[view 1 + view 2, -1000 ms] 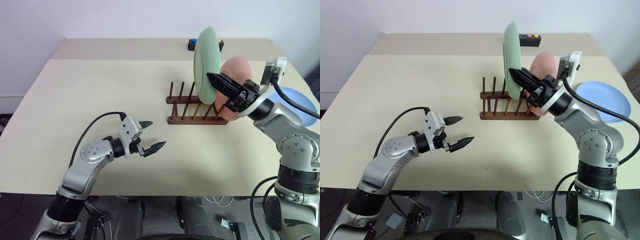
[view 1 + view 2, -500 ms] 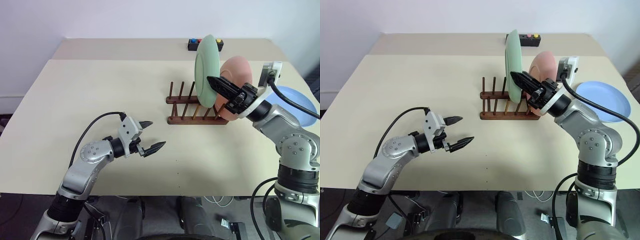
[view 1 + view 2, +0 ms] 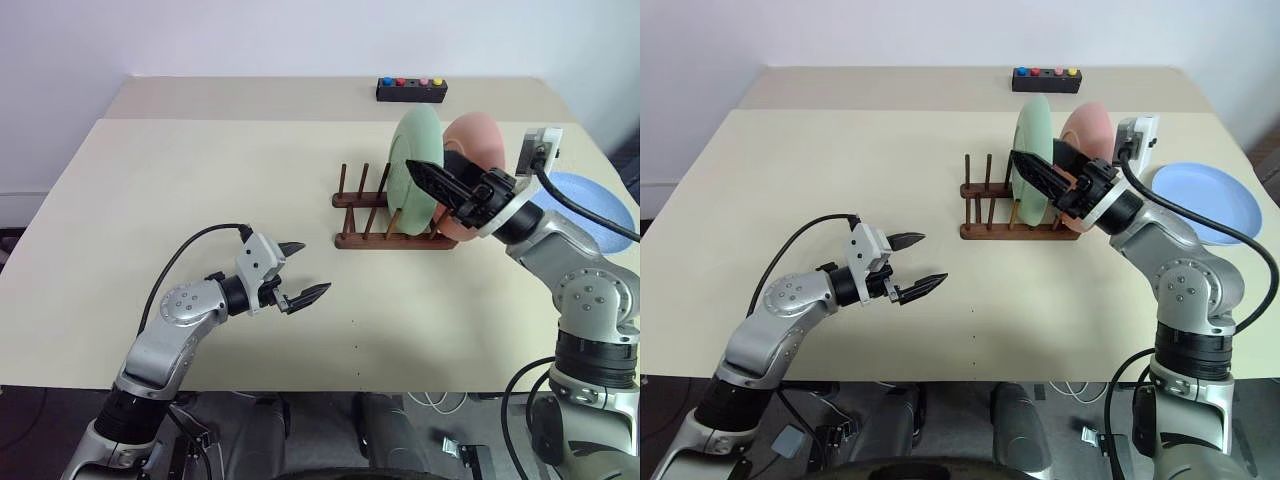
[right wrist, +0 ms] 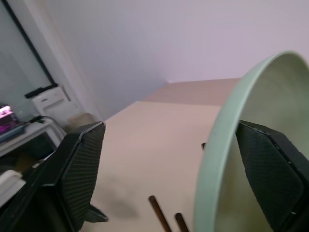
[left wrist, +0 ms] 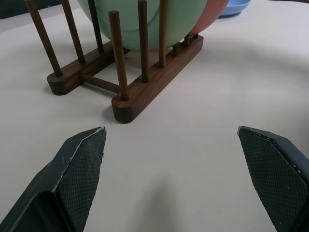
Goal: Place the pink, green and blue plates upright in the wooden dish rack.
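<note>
The wooden dish rack (image 3: 385,215) stands right of the table's middle. The green plate (image 3: 410,170) stands upright between its pegs, and the pink plate (image 3: 480,145) stands upright just behind it at the rack's right end. The blue plate (image 3: 600,205) lies flat on the table at the far right. My right gripper (image 3: 440,175) is open, its fingers straddling the green plate's (image 4: 241,145) upper rim without closing on it. My left gripper (image 3: 295,272) hovers open over the table, left of the rack (image 5: 145,92), holding nothing.
A black box with coloured buttons (image 3: 411,89) sits at the table's far edge behind the rack. The rack's left slots hold nothing. A wide bare stretch of tabletop (image 3: 200,170) lies to the left.
The green plate has dropped from above the rack into its slots and stands there. My right gripper, shut on its rim before, has opened. The left arm has stayed still.
</note>
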Available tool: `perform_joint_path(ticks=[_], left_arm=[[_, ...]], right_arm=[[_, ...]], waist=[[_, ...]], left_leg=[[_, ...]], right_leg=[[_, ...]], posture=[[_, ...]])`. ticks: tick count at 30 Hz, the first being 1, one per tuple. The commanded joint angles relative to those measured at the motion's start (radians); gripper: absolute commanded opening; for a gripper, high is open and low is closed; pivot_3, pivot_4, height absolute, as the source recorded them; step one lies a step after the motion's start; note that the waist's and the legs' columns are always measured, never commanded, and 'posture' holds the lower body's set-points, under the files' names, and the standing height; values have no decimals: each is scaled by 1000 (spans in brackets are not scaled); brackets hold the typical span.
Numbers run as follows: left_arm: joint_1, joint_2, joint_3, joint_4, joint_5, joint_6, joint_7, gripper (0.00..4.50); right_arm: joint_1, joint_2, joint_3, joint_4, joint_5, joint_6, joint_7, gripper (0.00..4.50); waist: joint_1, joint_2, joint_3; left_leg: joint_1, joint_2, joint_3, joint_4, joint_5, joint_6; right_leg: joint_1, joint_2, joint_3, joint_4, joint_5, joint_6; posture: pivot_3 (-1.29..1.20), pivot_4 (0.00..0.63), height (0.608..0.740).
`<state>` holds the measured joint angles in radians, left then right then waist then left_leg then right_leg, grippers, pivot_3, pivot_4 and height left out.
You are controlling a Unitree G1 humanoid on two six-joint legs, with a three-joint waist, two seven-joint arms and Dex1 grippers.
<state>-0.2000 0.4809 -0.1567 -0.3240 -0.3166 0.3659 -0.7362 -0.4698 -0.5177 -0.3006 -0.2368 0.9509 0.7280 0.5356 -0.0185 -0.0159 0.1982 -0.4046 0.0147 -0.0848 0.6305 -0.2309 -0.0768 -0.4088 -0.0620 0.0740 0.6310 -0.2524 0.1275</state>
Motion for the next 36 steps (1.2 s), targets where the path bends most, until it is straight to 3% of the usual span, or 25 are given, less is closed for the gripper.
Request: perform_joint_path(ticks=[1,18,24,32,36], left_arm=[[-4,2,13,-35,-6,-4,-2,4500],[-9,-4,10,-25,0,-12,-2,4500],[-6,-9,7,-28,-4,-13,-5,4500],[-29,-25,-12,4,2,-23,-21,4500],[-59,-35,-22,35,5,-32,-39,4500]], right_arm=[[-14,-17,-8,-28,-22,-30,10,4440],[-66,-131,6,-60,-176,-128,103,4440],[-99,-262,-122,-4,-205,-177,137,4440],[119,-446,-272,112,-284,-235,304,4440],[287,-490,-252,226,-460,-342,324,4440]], waist=[[0,0,0],[0,0,0],[5,0,0],[3,0,0],[4,1,-1]], left_leg=[[0,0,0,0,0,0],[0,0,0,0,0,0],[-1,0,0,0,0,0],[-1,0,1,0,0,0],[0,0,1,1,0,0]], right_leg=[[0,0,0,0,0,0],[0,0,0,0,0,0],[0,0,0,-1,0,0],[0,0,0,-1,0,-1],[0,0,1,-1,0,-1]], posture=[[0,150,730],[0,150,730],[0,150,730],[0,150,730],[0,150,730]])
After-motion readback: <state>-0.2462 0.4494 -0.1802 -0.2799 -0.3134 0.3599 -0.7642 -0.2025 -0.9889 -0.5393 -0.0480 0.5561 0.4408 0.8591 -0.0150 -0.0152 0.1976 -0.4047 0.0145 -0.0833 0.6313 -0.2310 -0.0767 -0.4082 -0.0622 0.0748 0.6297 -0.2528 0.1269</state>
